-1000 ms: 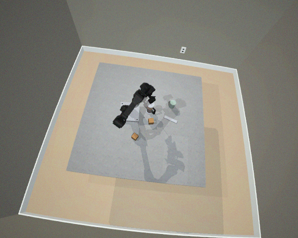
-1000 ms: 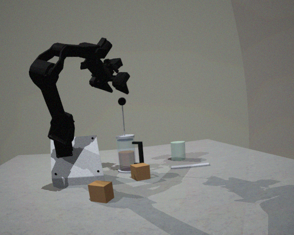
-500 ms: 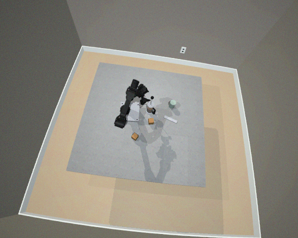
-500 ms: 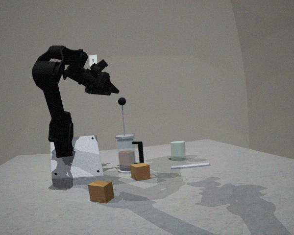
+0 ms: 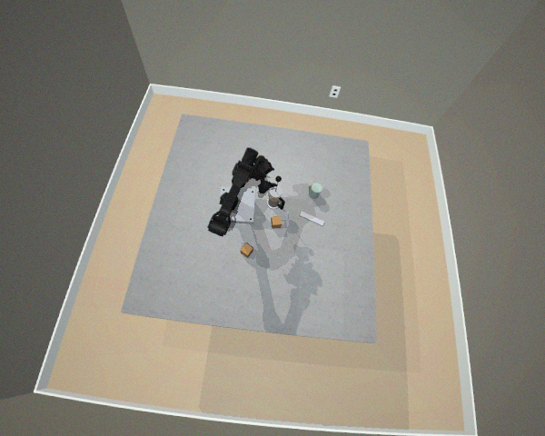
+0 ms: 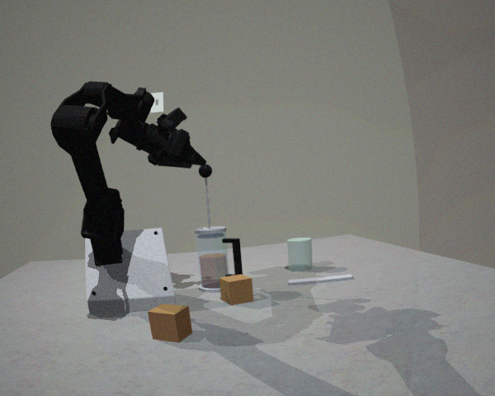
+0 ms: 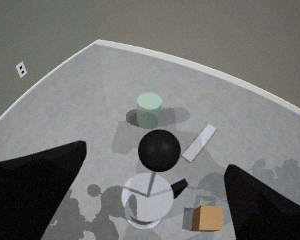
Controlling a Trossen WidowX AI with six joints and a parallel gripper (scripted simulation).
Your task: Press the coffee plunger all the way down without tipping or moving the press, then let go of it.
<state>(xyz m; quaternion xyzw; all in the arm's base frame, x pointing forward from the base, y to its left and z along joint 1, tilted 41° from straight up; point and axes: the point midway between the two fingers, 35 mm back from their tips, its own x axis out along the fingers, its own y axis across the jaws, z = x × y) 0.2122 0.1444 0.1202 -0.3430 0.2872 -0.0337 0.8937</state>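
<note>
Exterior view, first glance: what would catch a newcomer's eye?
The black arm bends over from its pale base block, its open gripper right at the plunger knob, which stands high on its rod above the coffee press. Two orange cubes sit in front; a pale green cup stands to the right.

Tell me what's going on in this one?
A single black robot arm has its open hand poised just above the round black knob of a clear glass coffee press, holding nothing. The thin plunger rod is fully raised, so pressing hasn't begun. The press stands upright on the grey table, beside two brown cubes and a pale green cylinder.
</note>
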